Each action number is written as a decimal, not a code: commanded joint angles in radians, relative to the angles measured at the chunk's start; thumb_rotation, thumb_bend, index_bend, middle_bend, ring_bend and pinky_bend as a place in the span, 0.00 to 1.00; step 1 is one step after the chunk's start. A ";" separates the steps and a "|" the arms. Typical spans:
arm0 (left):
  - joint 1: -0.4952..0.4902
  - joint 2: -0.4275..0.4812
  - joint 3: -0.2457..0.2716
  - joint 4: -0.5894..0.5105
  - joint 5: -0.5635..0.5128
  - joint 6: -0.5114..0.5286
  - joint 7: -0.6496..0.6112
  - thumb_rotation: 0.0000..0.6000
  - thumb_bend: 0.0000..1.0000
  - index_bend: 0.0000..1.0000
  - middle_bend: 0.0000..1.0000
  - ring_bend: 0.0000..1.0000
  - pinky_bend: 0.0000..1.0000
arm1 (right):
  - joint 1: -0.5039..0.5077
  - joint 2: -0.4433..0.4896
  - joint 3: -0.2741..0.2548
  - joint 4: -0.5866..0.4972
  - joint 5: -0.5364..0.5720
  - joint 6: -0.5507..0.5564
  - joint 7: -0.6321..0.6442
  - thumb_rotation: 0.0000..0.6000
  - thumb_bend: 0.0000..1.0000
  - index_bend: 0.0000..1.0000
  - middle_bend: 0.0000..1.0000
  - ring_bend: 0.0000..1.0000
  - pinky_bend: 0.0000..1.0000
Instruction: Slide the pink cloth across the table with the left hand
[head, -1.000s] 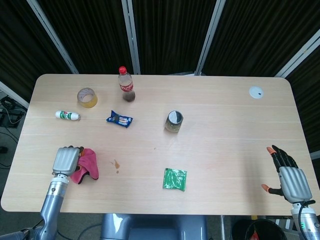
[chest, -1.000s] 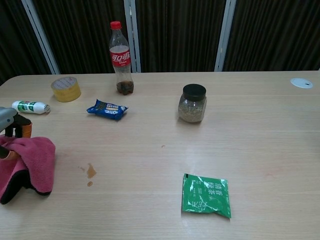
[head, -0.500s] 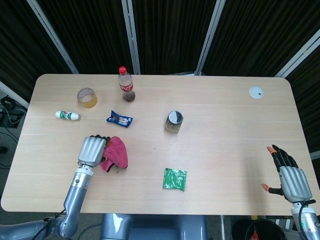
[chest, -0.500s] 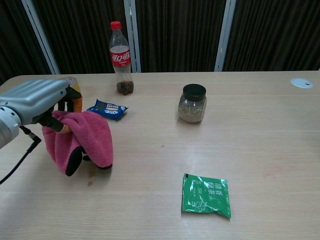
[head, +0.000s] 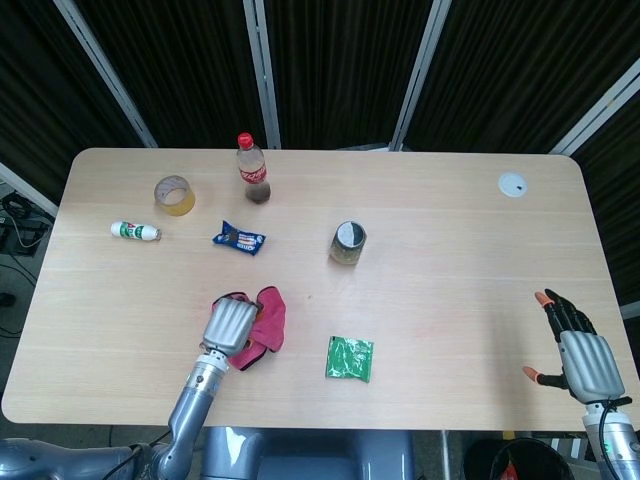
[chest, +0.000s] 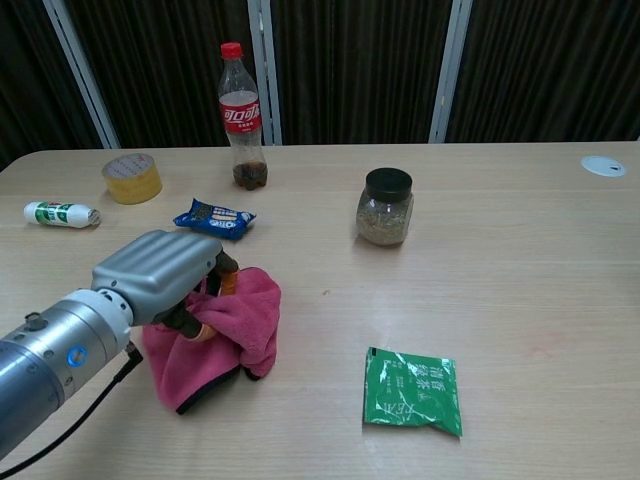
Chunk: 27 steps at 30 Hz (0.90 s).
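The table (head: 450, 330) is a rounded-corner slab of pale wood-grain laminate with a smooth, matte face. One pink cloth (chest: 232, 327) of soft, napped fabric lies bunched in folds on the near-left part of the table, left of the green sachet and near of the blue packet; a dark edge shows along its underside in the chest view. The left hand (chest: 165, 273), a grey metal-shelled unit on a cylindrical grey forearm, rests on top of the cloth with its fingers (chest: 203, 325) curled down into the folds, gripping it. The right hand (head: 577, 345), one black-fingered unit with orange tips, appears at the near-right edge with fingers spread apart and holding nothing. Other items, one of each: a clear plastic cola bottle (head: 252, 171) with red cap and red label, nearly empty; a ring of yellowish tape (head: 174, 194); a small white tube (head: 134, 231) with green print, lying on its side; a glossy blue packet (head: 239, 238); a glass jar (chest: 384, 207) with a black lid and grainy contents; a flat, shiny green sachet (chest: 413, 391); a white disc (head: 512, 184) at the far right. The right hand is visible only in the head view; the curled fingers of the left hand under its shell show only in the chest view.
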 joint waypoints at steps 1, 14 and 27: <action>0.007 -0.007 0.024 0.019 0.008 -0.006 0.002 1.00 0.62 0.86 0.60 0.49 0.56 | 0.001 0.000 0.000 0.000 0.001 -0.001 0.001 1.00 0.00 0.00 0.00 0.00 0.12; 0.039 0.109 0.018 0.086 -0.024 -0.016 -0.029 1.00 0.62 0.86 0.60 0.49 0.57 | 0.000 0.001 -0.002 -0.005 -0.002 0.000 -0.004 1.00 0.00 0.00 0.00 0.00 0.12; 0.090 0.258 -0.004 0.177 -0.083 -0.049 -0.128 1.00 0.62 0.86 0.60 0.49 0.57 | 0.000 0.000 -0.003 -0.007 -0.003 0.002 -0.014 1.00 0.00 0.00 0.00 0.00 0.12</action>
